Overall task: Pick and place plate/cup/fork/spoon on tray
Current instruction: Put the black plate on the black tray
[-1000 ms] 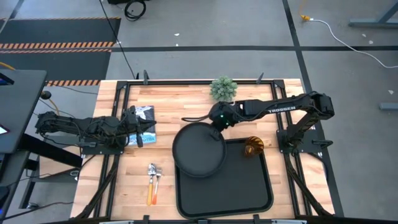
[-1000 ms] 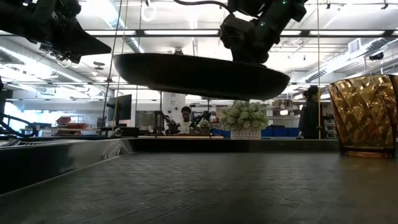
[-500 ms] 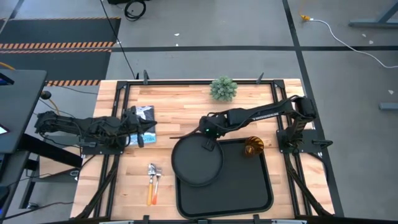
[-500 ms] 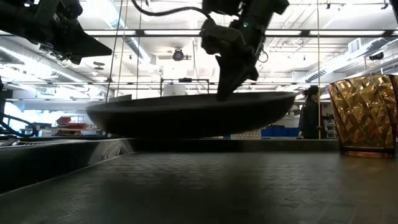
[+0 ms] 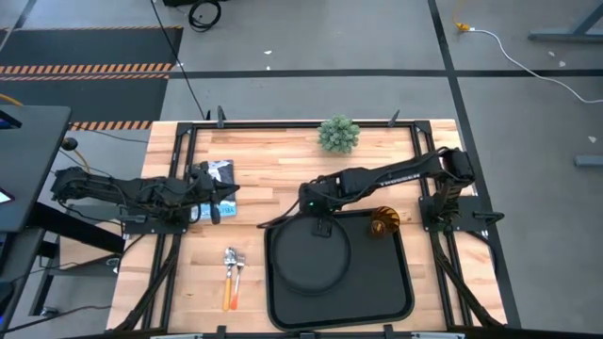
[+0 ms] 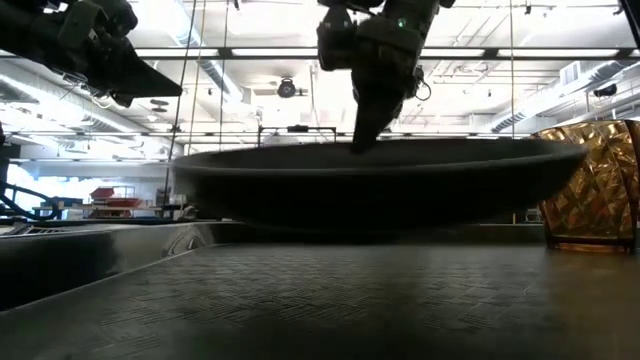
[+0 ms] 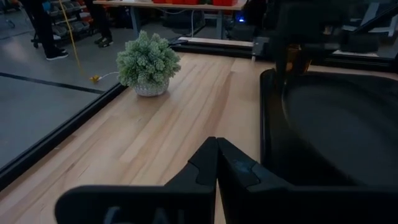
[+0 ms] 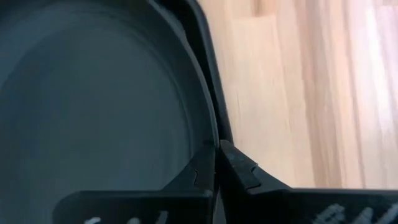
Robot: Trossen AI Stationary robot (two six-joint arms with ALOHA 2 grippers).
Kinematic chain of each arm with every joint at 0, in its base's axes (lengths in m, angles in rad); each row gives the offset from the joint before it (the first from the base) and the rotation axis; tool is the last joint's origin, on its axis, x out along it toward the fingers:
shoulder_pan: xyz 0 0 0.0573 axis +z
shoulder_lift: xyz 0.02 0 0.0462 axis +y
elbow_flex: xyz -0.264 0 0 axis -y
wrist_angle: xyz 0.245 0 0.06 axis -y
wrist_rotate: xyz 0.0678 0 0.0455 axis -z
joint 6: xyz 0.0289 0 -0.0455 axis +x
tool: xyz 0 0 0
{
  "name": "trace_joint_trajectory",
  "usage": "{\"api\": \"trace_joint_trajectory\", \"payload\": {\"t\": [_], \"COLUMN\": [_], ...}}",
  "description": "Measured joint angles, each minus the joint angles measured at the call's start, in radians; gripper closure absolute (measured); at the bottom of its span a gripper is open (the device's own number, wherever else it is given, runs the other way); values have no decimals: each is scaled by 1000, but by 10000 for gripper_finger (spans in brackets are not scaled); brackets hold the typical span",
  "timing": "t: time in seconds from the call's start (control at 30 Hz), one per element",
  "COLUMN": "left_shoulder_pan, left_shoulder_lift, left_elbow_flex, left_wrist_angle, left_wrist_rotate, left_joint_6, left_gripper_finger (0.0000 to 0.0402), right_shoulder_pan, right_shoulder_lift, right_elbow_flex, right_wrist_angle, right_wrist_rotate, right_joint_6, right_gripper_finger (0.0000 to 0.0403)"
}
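Observation:
The round black plate (image 5: 311, 256) is low over the left half of the black tray (image 5: 396, 292), and I cannot tell whether it rests on the tray floor. It also shows in the low view (image 6: 380, 185). My right gripper (image 5: 316, 219) is shut on the plate's far rim. The amber cup (image 5: 383, 222) stands in the tray's far right corner. The orange-handled fork and spoon (image 5: 233, 275) lie side by side on the table left of the tray. My left gripper (image 5: 213, 203) is shut and empty over the table's left part. My right gripper pinches the plate's rim (image 8: 214, 140) at its far edge between the two fingers (image 8: 239, 169). The fingers come slanting down from the table's far right side (image 6: 365, 135). The plate sits about level, low over the tray.
A small potted plant (image 5: 338, 134) stands at the table's far edge. A blue-white packet (image 5: 220, 173) lies beside my left gripper. The tray's right half and near part are bare but for the amber cup. The table's black frame rails run along its sides.
My right gripper has gone toward the table's near edge and down with the plate. The plate was high over the tray's far left corner. It now sits level and low inside the tray's left half.

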Motion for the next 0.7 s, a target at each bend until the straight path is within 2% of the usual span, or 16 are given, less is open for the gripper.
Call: {"api": "trace_joint_trajectory", "payload": {"t": [0.33, 0.7], "left_shoulder_pan": [0, 0], "left_shoulder_lift": [0, -1], "left_elbow_flex": [0, 0], "left_wrist_angle": [10, 12], "left_wrist_rotate": [3, 4], "left_joint_6": [-1, -1], "left_gripper_finger": [392, 392], "right_shoulder_pan": [0, 0], "right_shoulder_lift": [36, 63], "right_elbow_flex": [0, 0], "right_wrist_angle": [-63, -63], "right_wrist_rotate": [2, -53], "right_joint_6": [-34, -255], "right_gripper_finger": [394, 392]}}
